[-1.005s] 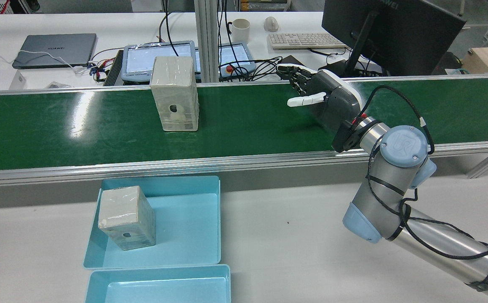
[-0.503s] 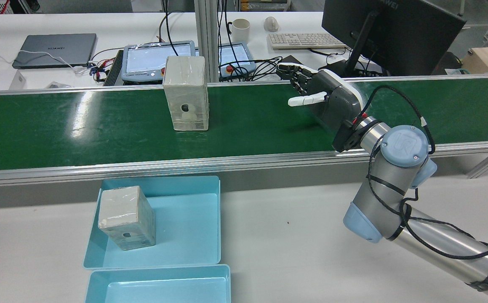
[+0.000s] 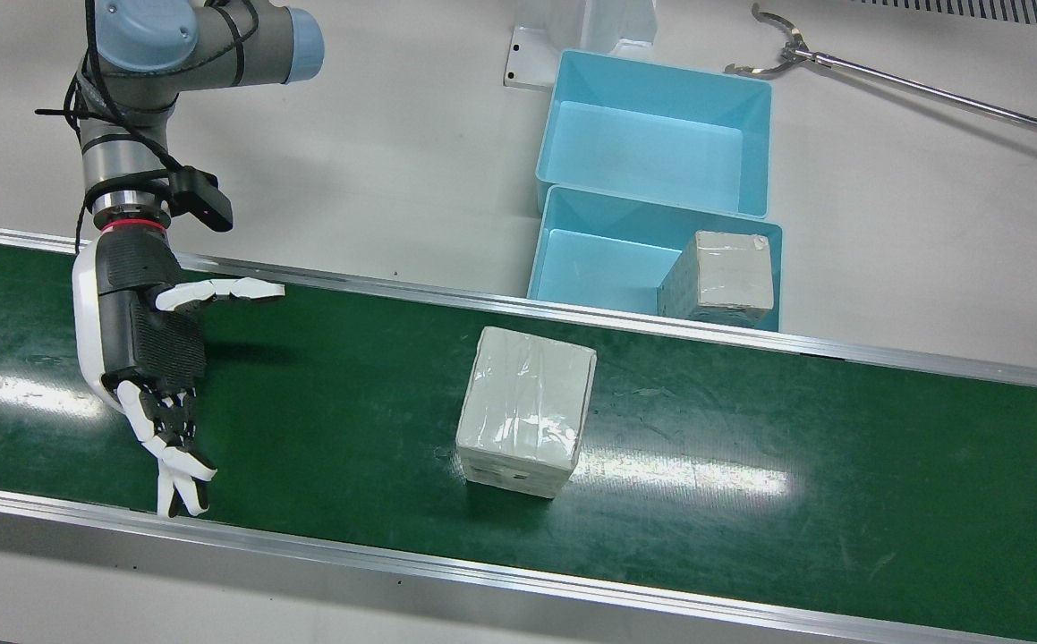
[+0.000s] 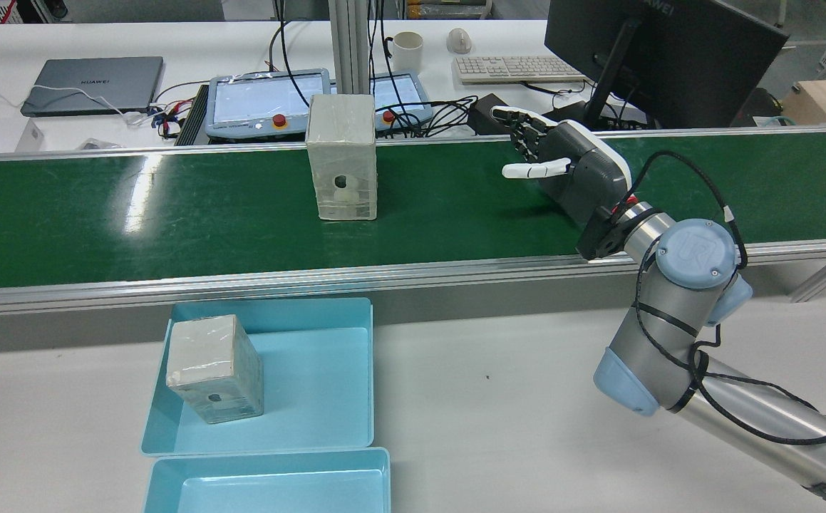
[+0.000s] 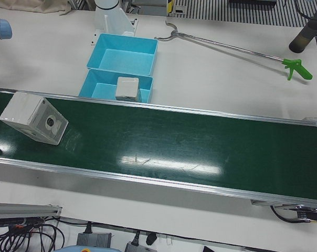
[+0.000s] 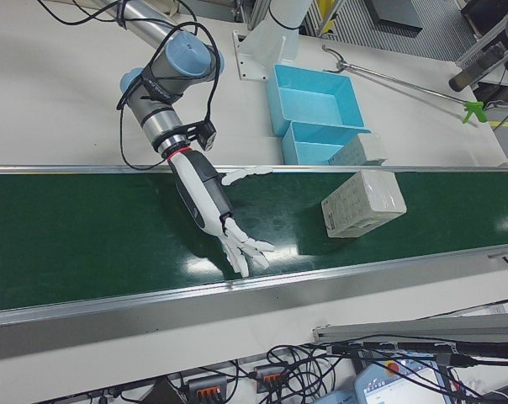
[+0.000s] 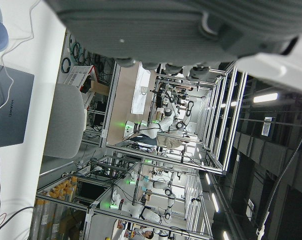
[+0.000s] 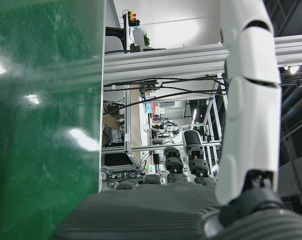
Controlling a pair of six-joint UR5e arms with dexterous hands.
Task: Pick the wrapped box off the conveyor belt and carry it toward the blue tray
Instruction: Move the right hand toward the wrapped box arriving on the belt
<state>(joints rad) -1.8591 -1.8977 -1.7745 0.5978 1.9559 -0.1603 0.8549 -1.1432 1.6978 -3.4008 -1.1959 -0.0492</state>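
The wrapped box (image 4: 341, 157) stands upright on the green conveyor belt (image 4: 170, 214), well apart from the right hand (image 4: 569, 167) and on its thumb side, untouched by it. The right hand hovers low over the belt with its fingers (image 3: 174, 447) stretched out and spread and the thumb held apart toward the box; it holds nothing. On the tabletop (image 4: 491, 399) on the arm's side of the belt lie two blue trays end to end; the blue tray (image 4: 327, 399) nearer the belt holds a second wrapped box (image 4: 214, 369) in one corner. The left hand (image 7: 191, 30) shows only as a dark palm edge in its own camera, and it is spread open.
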